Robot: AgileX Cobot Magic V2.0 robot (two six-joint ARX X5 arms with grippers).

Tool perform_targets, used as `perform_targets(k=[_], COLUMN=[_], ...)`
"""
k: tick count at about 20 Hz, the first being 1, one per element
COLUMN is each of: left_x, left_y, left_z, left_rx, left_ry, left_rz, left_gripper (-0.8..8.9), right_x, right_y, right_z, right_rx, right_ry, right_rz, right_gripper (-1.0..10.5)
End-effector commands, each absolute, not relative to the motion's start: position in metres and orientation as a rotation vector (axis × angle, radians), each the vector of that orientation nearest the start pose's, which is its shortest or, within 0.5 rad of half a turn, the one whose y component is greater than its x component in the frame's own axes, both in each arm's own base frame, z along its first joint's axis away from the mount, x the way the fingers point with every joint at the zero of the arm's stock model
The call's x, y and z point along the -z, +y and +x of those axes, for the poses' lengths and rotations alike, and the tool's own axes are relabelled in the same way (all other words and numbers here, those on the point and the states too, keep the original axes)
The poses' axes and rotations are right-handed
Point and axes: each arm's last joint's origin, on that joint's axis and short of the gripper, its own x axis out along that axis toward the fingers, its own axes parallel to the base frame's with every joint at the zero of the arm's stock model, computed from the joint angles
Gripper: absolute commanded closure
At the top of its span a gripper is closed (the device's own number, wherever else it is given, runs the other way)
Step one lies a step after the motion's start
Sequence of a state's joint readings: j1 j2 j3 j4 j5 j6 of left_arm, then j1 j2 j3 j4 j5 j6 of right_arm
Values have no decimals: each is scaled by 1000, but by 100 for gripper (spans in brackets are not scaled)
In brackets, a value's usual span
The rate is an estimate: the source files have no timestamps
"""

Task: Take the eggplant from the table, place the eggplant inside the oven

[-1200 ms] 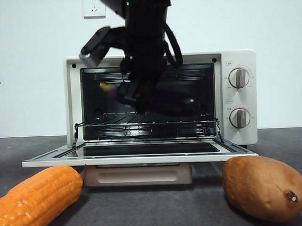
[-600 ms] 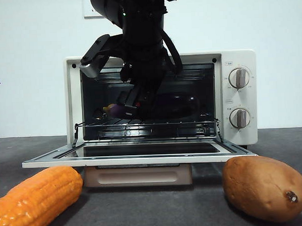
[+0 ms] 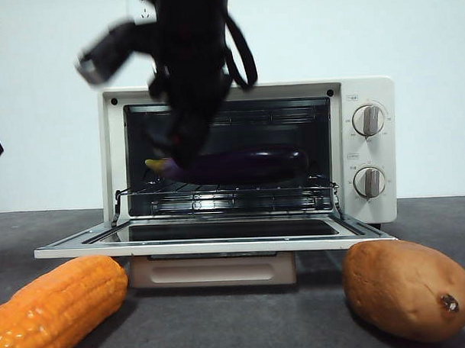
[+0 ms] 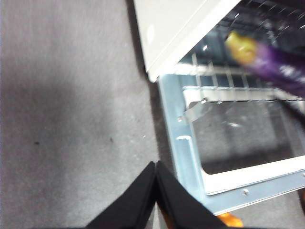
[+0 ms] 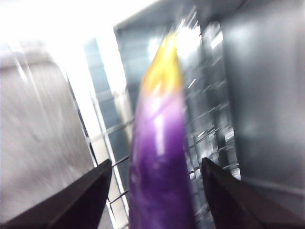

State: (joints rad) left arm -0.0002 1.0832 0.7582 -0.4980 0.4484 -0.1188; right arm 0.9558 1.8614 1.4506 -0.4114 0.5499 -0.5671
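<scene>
Purple eggplant point(image 3: 240, 164) lies lengthwise on the wire rack point(image 3: 225, 191) inside the open oven point(image 3: 369, 150). The right end effector point(image 5: 155, 174) straddles it with jaws wide, not gripping. The left end effector point(image 4: 155, 183) hangs pressed shut above the tabletop point(image 4: 71, 119), left of the oven door point(image 4: 190, 157).

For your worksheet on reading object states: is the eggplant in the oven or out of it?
In. The eggplant lies lengthwise on the wire rack inside the oven, behind the dropped-open door; the right gripper stands open either side of it.

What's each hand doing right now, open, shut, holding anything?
Left hand: shut, empty, above the table beside the oven.
Right hand: open, jaws apart either side of the eggplant on the oven rack; not gripping it.
</scene>
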Motion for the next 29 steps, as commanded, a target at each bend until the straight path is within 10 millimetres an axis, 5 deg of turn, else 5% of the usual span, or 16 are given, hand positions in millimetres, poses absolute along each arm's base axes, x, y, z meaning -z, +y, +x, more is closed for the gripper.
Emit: perform_targets(k=[1, 12, 29], left_x=[-238, -172, -135], left_y=[-14, -35, -47], left_z=[222, 258, 266], left_rx=[404, 484, 658], left_ry=[864, 1115, 1243], left_rz=[-314, -353, -466], left_gripper=[810, 810, 810], right_x=[-278, -395, -457], right_y=[326, 253, 168], right_z=[230, 150, 100], right_rx=[-569, -602, -638], right_ry=[422, 265, 116], right_rz=[-1029, -779, -529], right_gripper=[657, 865, 942])
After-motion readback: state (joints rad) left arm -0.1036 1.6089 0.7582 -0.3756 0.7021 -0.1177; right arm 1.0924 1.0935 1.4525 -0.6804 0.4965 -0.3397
